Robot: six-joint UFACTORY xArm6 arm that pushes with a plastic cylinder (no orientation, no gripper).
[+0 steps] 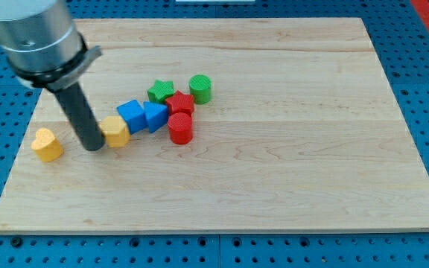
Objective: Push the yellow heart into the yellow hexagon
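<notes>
The yellow heart (47,144) lies near the board's left edge. The yellow hexagon (115,131) lies to its right, touching the blue block cluster. My tip (94,147) stands on the board between the two, right beside the hexagon's left side and a short gap right of the heart. The rod rises from it toward the view's top left.
A blue cube (132,115) and a blue triangle-like block (155,116) sit right of the hexagon. A red cylinder (180,128), a red star-like block (179,103), a green star (160,91) and a green cylinder (200,88) cluster beyond. The wooden board (289,149) lies on a blue pegboard.
</notes>
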